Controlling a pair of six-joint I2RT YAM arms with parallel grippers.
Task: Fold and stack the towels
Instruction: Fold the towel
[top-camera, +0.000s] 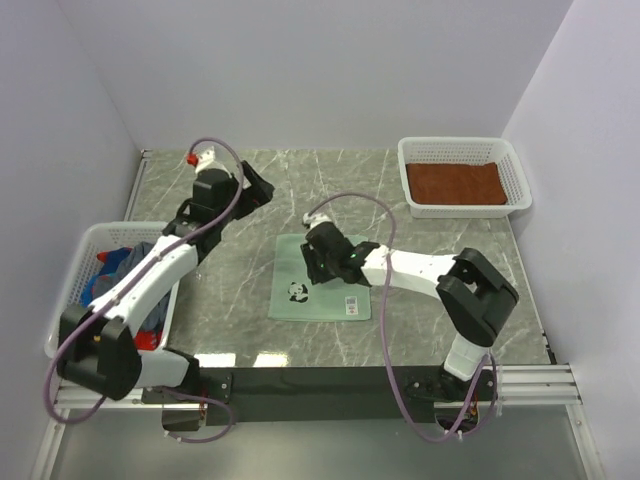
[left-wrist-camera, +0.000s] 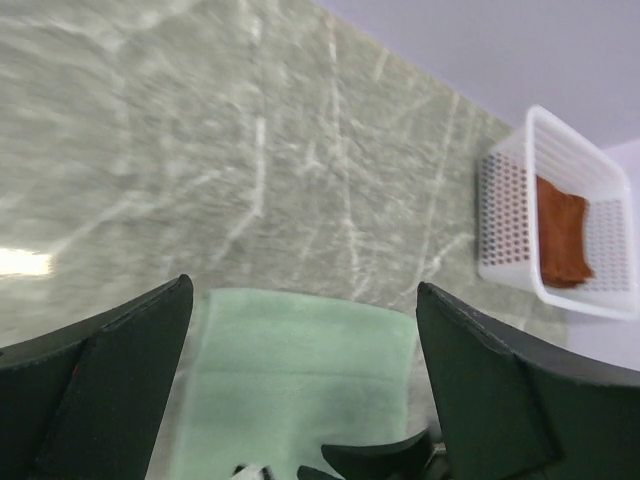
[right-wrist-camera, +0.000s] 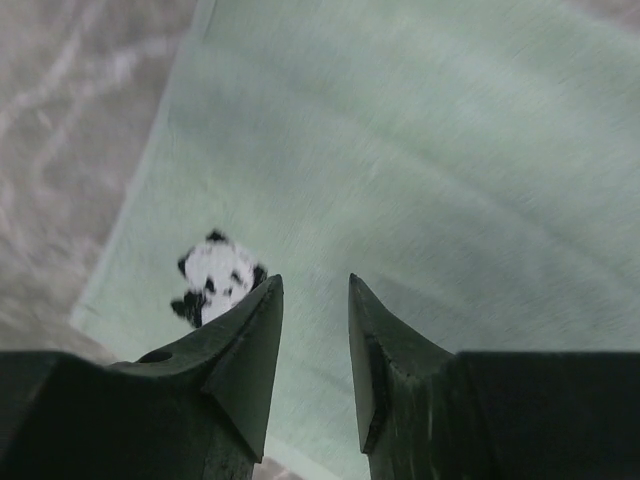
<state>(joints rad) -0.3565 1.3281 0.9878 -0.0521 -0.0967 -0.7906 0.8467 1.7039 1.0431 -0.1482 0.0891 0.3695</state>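
Observation:
A pale mint-green towel (top-camera: 322, 290) with a panda print (right-wrist-camera: 215, 275) lies folded flat on the marble table (top-camera: 440, 250). My right gripper (top-camera: 317, 268) hangs low over it, open by a narrow gap with nothing between its fingers (right-wrist-camera: 315, 280). My left gripper (top-camera: 263, 190) is raised behind and to the left of the towel. Its jaws stand wide open and empty (left-wrist-camera: 305, 290), and the green towel (left-wrist-camera: 300, 380) shows below them. A rust-brown towel (top-camera: 455, 183) lies in the right basket. Dark blue and red towels (top-camera: 125, 268) are heaped in the left basket.
A white mesh basket (top-camera: 512, 165) stands at the back right and shows in the left wrist view too (left-wrist-camera: 505, 215). Another white basket (top-camera: 75, 270) sits at the left edge, partly under my left arm. Grey walls close in the table on three sides.

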